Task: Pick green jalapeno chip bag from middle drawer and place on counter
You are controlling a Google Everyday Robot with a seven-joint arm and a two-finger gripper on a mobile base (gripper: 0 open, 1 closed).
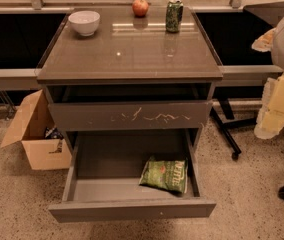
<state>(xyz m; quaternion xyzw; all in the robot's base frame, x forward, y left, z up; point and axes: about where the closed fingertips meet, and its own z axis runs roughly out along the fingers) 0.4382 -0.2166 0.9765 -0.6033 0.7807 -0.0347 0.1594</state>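
I see the chip bag (164,175) lying in the open drawer (132,210) below the bench's (127,54) front edge, toward the right corner. A bowl (84,22) sits at the back left corner, an apple (140,7) and a can (174,15) by the back edge. My gripper (279,106) hangs beyond the right edge; it is open.

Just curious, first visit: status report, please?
Gripper far right, beside grey cabinet. Crinkly green chip bag lies in open grey middle drawer, right side. Nothing on it; white bowl, red apple, green can at back of glossy counter.
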